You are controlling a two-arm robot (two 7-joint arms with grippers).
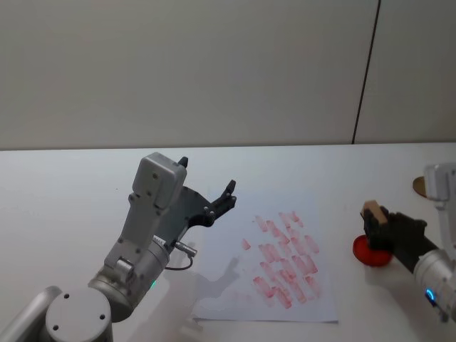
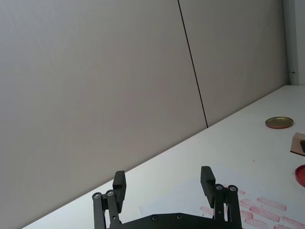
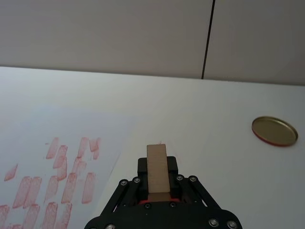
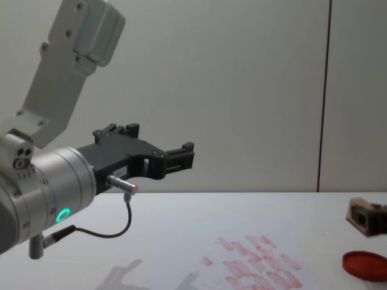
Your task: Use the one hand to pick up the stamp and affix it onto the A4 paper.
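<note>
Between my black two-finger right gripper's [image 1: 381,226] clamped fingers: light tan wooden stamp block [image 1: 372,211], above round red ink pad [image 1: 371,253], probably inking | white A4 paper with red marks [image 1: 281,267] beside | left gripper [image 1: 206,194] parked aloft, fingers apart.

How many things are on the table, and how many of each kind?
Wooden stamp, held in the right pincer: 1
Red ink pad: 1
Round gold lid: 1
Paper with red marks: 1
Total: 4 things
The left pincer is open and holds nothing.
</note>
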